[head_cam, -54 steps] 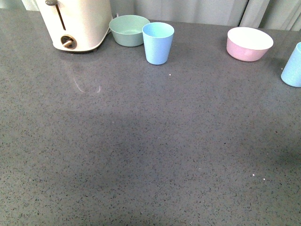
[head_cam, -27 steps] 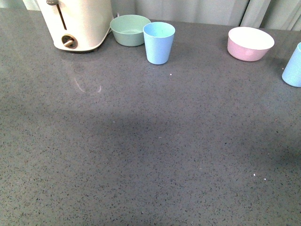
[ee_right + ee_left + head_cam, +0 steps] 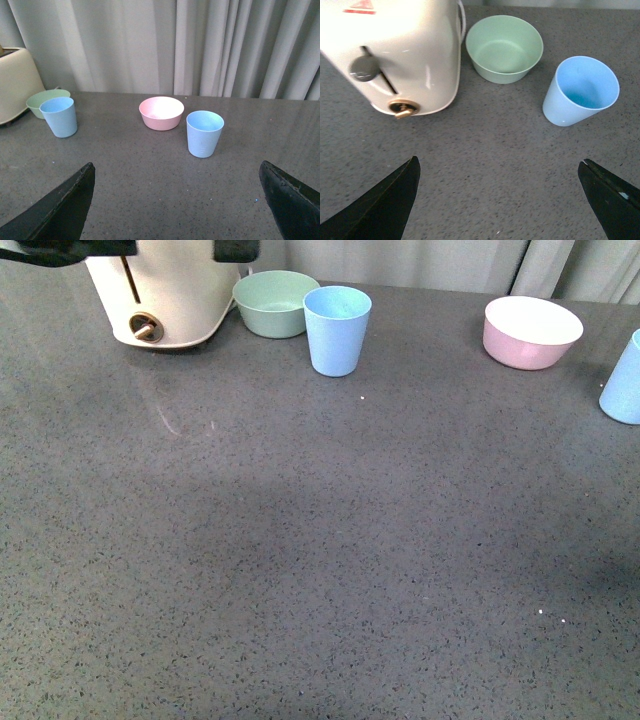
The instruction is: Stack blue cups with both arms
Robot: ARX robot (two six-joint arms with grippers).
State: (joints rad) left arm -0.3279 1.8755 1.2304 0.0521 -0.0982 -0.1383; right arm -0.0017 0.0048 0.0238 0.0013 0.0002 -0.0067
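On the far side of a dark grey speckled counter [image 3: 300, 540], the first blue cup [image 3: 337, 330] stands upright with its mouth up and nothing in it, just beside a pale green bowl [image 3: 275, 302] but with a narrow gap between them in the left wrist view. The second blue cup [image 3: 204, 133] also stands upright, well apart from the first and off toward the robot's right, where the edge of the front view cuts it. It sits near a pink bowl [image 3: 532, 332] with a white inside and does not touch it. Neither cup is held, and they are not stacked. The left gripper [image 3: 498, 162] hangs over the counter, facing the first cup and the green bowl, with its two dark jaws spread wide and nothing between them. Parts of it show as black shapes along the top edge of the front view. The right gripper [image 3: 176, 167] is likewise spread wide and empty, looking toward the second cup and the pink bowl. A cream-white toaster [image 3: 165, 295] with a grey lever and a brass-coloured knob stands beside the green bowl, at the robot's far left. A few tiny white specks dot the counter's surface, and it carries a faint sheen in front of the toaster. Pale grey pleated curtains [image 3: 200, 45] hang behind its far edge.
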